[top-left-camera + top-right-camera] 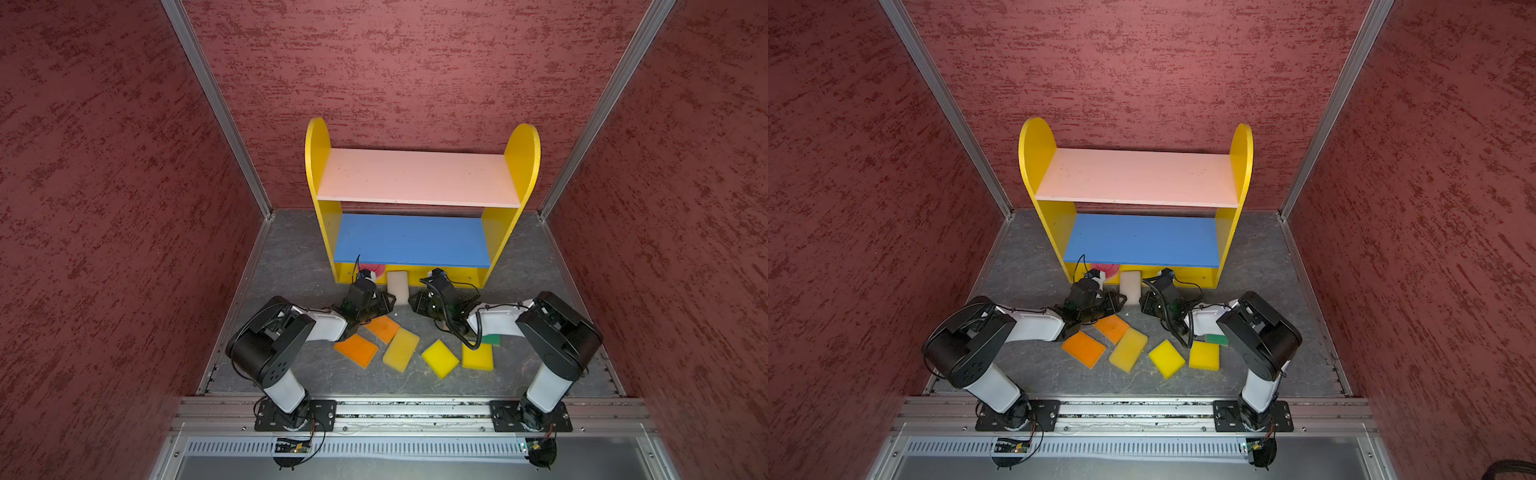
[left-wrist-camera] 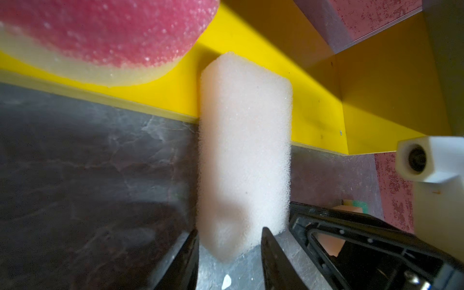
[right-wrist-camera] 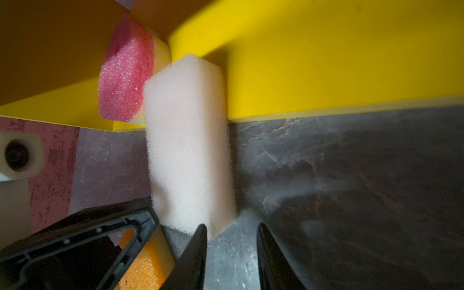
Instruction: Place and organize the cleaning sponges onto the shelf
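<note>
I count one sponge properly home: the round red-pink sponge (image 1: 372, 268) sits on the yellow base of the shelf (image 1: 415, 176), toward its left end and tucked under the blue board (image 1: 411, 241). The pink and blue boards are bare.

The off-white sponge (image 1: 397, 286) is half in. Its far end rests on the front lip of the base just right of the round one, and its near end lies on the tabletop (image 1: 291, 257).

My left pincer (image 2: 229, 241) stands partway apart with that near end between its tips. I cannot tell whether it pinches the foam or only brackets it. My right pincer (image 3: 232, 238) is narrowly parted and empty, with the sponge's corner just beside one tip.

The rest lie near me on the tabletop:
- two orange sponges (image 1: 356, 350) on the left, close together
- three yellow sponges (image 1: 440, 358) across the middle and right
- the green-topped sponge (image 1: 491, 340), partly under the right arm
- a peach sponge (image 2: 329, 244), glimpsed through the right pincer's frame

I judge the job barely begun: one placed, one to push fully in, seven to fetch and arrange.
</note>
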You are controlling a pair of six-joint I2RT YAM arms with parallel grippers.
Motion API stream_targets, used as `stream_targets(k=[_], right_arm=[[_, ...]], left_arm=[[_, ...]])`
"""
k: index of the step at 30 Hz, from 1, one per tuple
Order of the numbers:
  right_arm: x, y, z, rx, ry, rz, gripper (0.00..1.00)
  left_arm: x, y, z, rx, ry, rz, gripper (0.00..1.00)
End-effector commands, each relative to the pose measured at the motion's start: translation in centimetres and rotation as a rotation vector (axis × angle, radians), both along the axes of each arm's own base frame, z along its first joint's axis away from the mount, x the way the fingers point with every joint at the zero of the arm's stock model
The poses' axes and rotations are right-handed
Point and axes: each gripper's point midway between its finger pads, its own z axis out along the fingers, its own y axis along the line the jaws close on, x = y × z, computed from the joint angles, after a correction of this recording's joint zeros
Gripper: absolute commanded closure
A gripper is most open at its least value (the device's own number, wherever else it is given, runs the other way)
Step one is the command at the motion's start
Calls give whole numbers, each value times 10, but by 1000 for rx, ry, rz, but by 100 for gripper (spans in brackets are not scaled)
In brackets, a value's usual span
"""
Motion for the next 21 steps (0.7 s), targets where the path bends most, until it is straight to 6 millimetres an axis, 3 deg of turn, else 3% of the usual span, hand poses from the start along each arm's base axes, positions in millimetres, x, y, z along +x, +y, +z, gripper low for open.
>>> stream_targets(k=[1, 9, 13, 21], right_arm=[[3, 8, 15, 47, -53, -30, 68], [4, 14, 11, 69, -57, -28, 80], [10, 19, 13, 79, -71, -32, 93], [23, 19, 29, 108, -125, -83, 97]], left_arm=[[-2, -2, 2, -5, -3, -9, 60], [6, -6, 8, 5, -22, -21, 60], [11, -10, 10, 1, -32, -26, 60], [24, -16, 25, -12, -62, -34, 61]])
